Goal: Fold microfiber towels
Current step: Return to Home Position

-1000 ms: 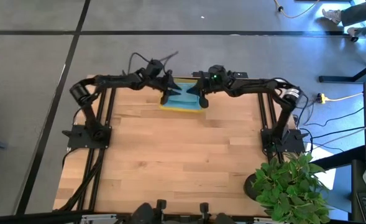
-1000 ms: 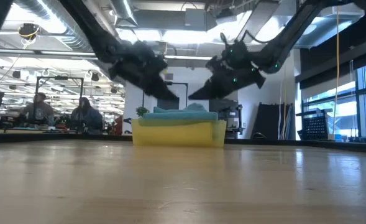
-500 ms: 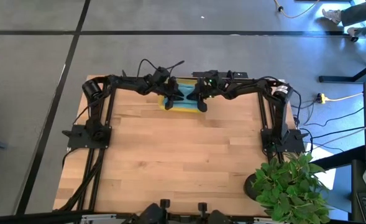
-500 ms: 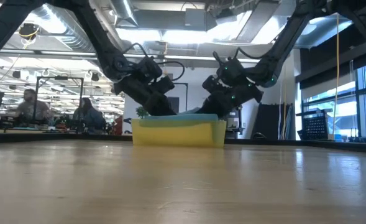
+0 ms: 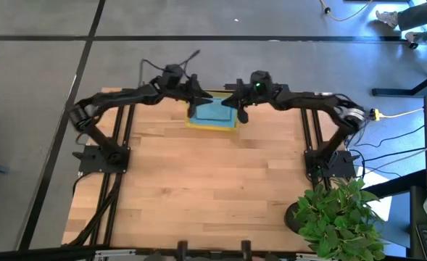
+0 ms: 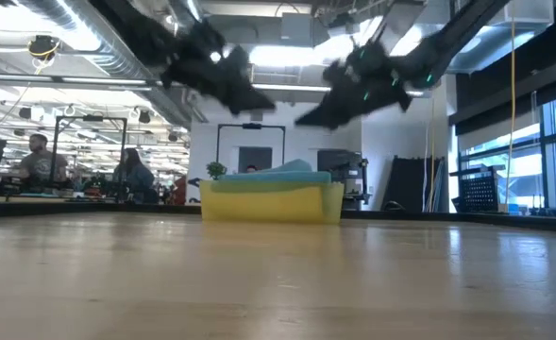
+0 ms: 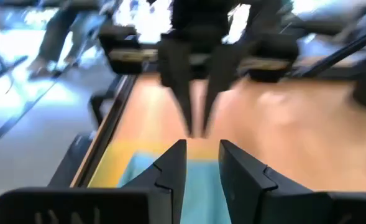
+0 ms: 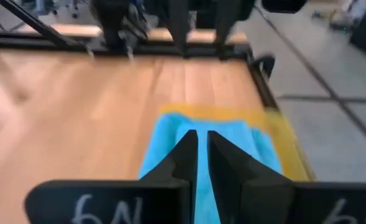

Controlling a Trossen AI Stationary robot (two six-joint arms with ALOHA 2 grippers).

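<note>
The room is an open workshop: ceiling lights overhead and two seated people (image 6: pixel 46 161) at desks beyond a pale wooden bench (image 5: pixel 199 188). High view: a yellow tray (image 5: pixel 212 127) sits at the bench's far edge, midway between the arms, its long axis running across the bench. A folded blue towel (image 5: pixel 212 112) lies uppermost in it; anything beneath is hidden. The left hand (image 5: pixel 193 98) and right hand (image 5: pixel 235 109) hang over the tray's two short ends, pointing toward each other and about equally near the towel. Low view: both hands are well above the tray wall with open air under them, and neither touches towel or tray. Left wrist view: this hand's fingers (image 7: pixel 173 168) stand a narrow gap apart and grip nothing, with the towel showing below them. Right wrist view: its fingers (image 8: pixel 186 152) are drawn almost together, released and empty, with the towel directly beneath. Assessment: the towel is stowed, and withdrawal calls for each arm to pull back toward its own side, away from the other.
</note>
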